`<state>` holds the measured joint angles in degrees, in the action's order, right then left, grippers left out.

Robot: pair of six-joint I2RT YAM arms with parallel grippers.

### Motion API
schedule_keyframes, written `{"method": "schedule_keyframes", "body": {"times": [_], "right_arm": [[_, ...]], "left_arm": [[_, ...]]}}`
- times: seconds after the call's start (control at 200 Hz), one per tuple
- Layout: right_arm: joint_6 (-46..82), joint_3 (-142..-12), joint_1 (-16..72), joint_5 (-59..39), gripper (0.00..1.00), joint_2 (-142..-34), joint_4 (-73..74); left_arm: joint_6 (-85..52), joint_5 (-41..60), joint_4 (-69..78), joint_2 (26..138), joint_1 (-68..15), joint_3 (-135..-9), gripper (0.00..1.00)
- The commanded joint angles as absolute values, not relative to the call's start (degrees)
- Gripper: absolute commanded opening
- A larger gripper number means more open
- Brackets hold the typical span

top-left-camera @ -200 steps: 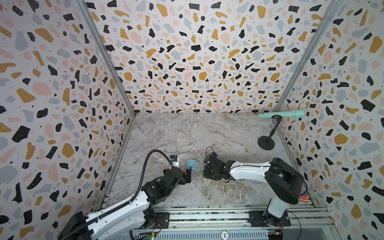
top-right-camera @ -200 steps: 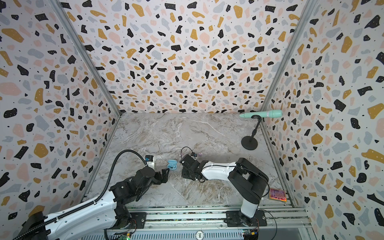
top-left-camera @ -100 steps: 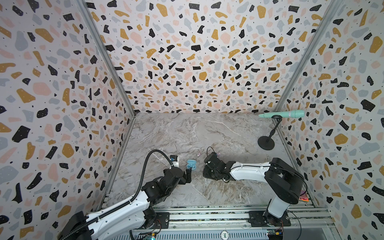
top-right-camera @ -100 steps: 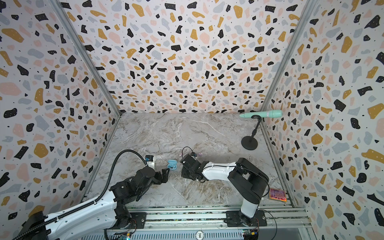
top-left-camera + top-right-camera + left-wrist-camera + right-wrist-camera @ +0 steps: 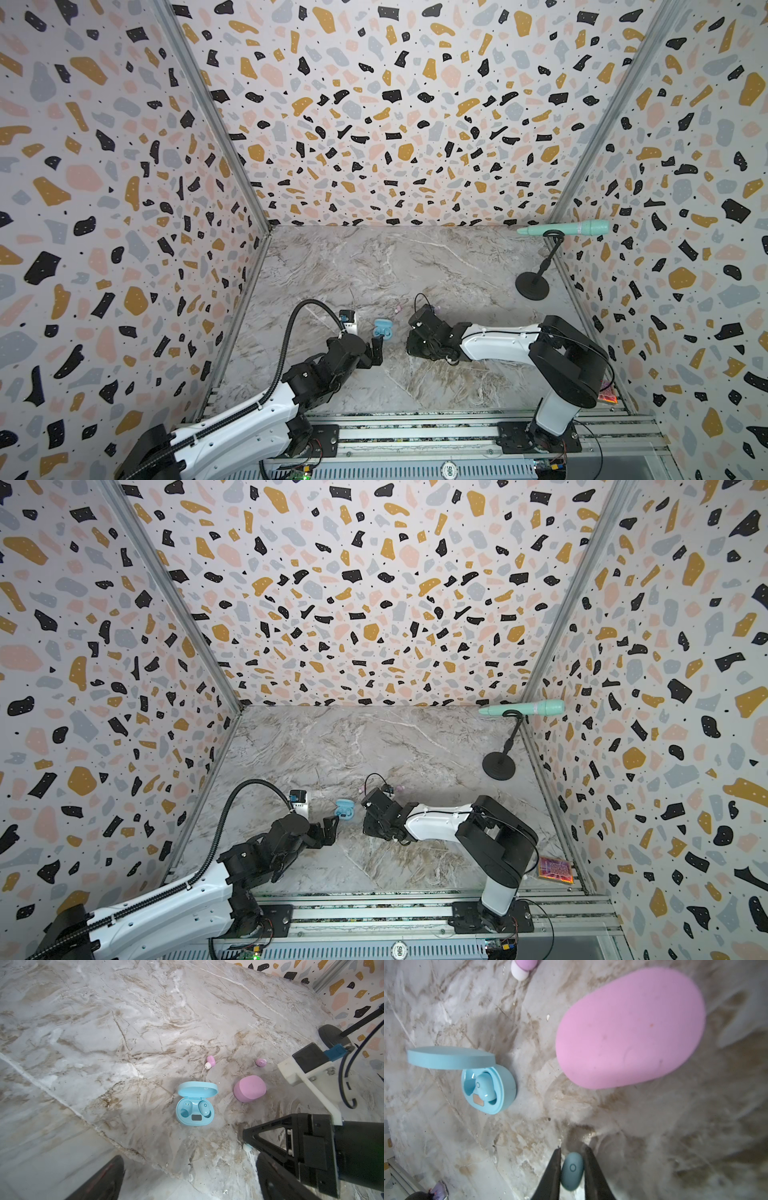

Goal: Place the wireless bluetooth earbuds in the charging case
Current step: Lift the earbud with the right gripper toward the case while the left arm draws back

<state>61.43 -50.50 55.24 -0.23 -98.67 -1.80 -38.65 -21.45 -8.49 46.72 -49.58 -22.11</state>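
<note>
The blue charging case (image 5: 194, 1105) lies open on the marble floor (image 5: 104, 1043), between the two arms in both top views (image 5: 381, 328) (image 5: 344, 809). One blue earbud (image 5: 204, 1108) sits in a well of it; the other well looks empty. My right gripper (image 5: 572, 1155) is shut on a second blue earbud (image 5: 572, 1171), low over the floor beside the shut pink case (image 5: 629, 1028). Two pink earbuds (image 5: 210, 1061) (image 5: 260, 1062) lie loose beyond the cases. My left gripper (image 5: 188, 1159) is open and empty, just short of the blue case.
A teal microphone (image 5: 565, 228) on a black stand (image 5: 532, 286) is at the back right corner. A small orange-pink card (image 5: 555, 870) lies at the front right. Patterned walls close three sides; a metal rail (image 5: 415, 432) runs along the front.
</note>
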Motion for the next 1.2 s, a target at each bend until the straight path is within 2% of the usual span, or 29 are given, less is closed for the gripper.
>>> {"method": "schedule_keyframes", "body": {"times": [0.0, 1.196], "right_arm": [[61.20, -48.57, 55.06, -0.51, 0.21, -97.59, -3.75], [59.90, -45.74, 54.81, -0.11, 0.18, -89.69, 1.32]], "left_arm": [[-39.28, -21.02, -6.65, 45.73, -49.75, -21.68, 1.00], [-37.58, -26.62, -11.36, 44.03, -49.82, -28.31, 1.00]]}}
